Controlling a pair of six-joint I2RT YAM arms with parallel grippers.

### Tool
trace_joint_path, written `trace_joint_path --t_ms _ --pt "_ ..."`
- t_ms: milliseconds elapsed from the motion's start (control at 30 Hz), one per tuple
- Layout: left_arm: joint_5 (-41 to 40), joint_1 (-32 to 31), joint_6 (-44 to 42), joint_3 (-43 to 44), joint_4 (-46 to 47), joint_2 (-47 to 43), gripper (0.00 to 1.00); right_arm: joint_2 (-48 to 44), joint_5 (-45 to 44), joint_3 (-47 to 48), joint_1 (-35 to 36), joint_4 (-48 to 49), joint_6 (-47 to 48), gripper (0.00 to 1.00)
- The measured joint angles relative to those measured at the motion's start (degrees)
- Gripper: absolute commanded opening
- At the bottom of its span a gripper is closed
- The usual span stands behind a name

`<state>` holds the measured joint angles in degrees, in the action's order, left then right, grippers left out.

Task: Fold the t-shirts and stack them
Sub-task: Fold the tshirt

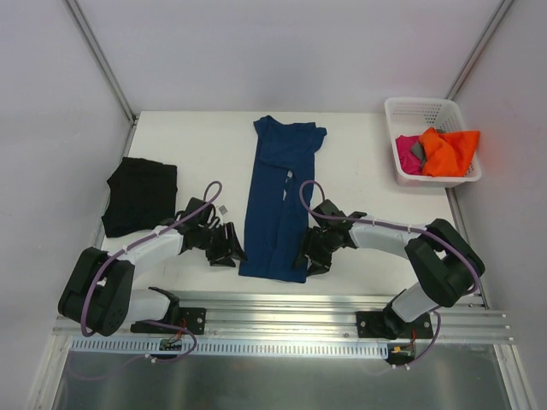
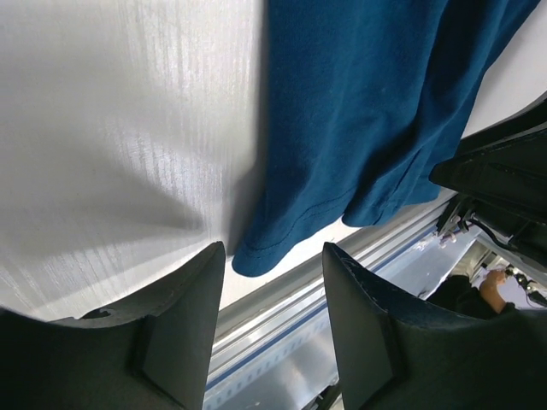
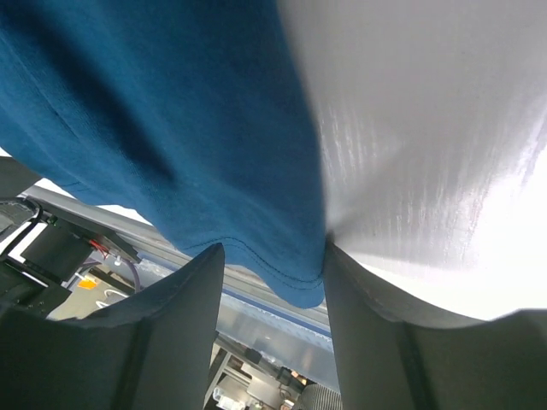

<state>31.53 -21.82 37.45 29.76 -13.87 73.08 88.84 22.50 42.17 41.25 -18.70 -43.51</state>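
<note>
A navy blue t-shirt point(image 1: 280, 196), folded lengthwise into a long strip, lies in the middle of the white table point(image 1: 205, 141). My left gripper point(image 1: 229, 254) is open just left of its near left corner. In the left wrist view point(image 2: 273, 249) the navy hem corner point(image 2: 261, 254) lies just beyond the fingertips. My right gripper point(image 1: 309, 258) is open at the near right corner. In the right wrist view point(image 3: 272, 249) the navy hem point(image 3: 291, 273) hangs between the open fingers. A folded black t-shirt point(image 1: 141, 195) lies at the left. Orange point(image 1: 451, 151), magenta point(image 1: 407, 154) and grey point(image 1: 419, 151) shirts sit in the basket.
A white lattice basket point(image 1: 410, 109) stands at the back right corner of the table. A metal rail point(image 1: 282, 318) runs along the near edge, under both arm bases. Grey walls close in the left, back and right sides.
</note>
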Motion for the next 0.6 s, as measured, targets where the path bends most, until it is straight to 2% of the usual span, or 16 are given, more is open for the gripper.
trace_joint_path --t_ms 233,333,433,500,533,567,600 --pt "0.55 0.00 1.18 -1.60 1.20 0.57 0.44 0.39 0.24 0.00 0.26 0.61 -0.09 0.52" --pt "1.25 -0.22 1.90 -1.60 2.05 2.45 0.39 0.39 0.24 0.00 0.26 0.66 -0.09 0.51" --pt "1.66 -0.92 2.38 -1.53 2.75 4.35 0.27 0.39 0.17 0.00 0.26 0.68 -0.07 0.48" --pt "2.03 -1.46 2.62 -1.36 3.02 5.33 0.22 0.39 -0.04 -0.02 0.26 0.72 0.11 0.40" --pt "2.25 -1.55 2.67 -1.27 3.15 5.68 0.11 0.44 -0.35 -0.11 0.26 0.87 0.22 0.21" --pt "2.58 -1.86 2.64 -1.18 3.34 5.97 0.11 0.50 -0.59 -0.13 0.26 0.94 0.20 0.21" --pt "2.67 -1.88 2.91 -1.16 3.43 6.03 0.07 0.52 -0.76 -0.20 0.26 1.18 0.50 0.10"
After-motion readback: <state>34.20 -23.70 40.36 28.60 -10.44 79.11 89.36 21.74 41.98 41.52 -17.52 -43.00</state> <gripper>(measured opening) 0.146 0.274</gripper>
